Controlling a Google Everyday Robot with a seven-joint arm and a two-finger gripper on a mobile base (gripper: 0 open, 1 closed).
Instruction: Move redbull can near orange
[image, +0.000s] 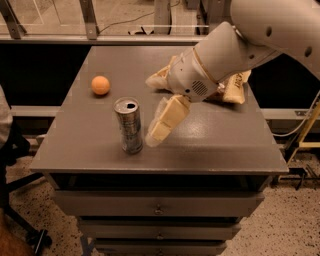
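The redbull can (129, 125) stands upright near the front left of the grey table (215, 145), its pull-tab top showing. The orange (100, 85) lies behind it to the left, about a can's height away. My gripper (161, 125) hangs just right of the can, its cream fingers pointing down and left, close to the can's side but apart from it. The white arm reaches in from the upper right.
A brown-and-cream chip bag (234, 85) lies at the back right of the table, partly hidden by my arm. Drawers sit under the tabletop. A dark office chair (15, 150) stands at the left. A glass rail runs behind.
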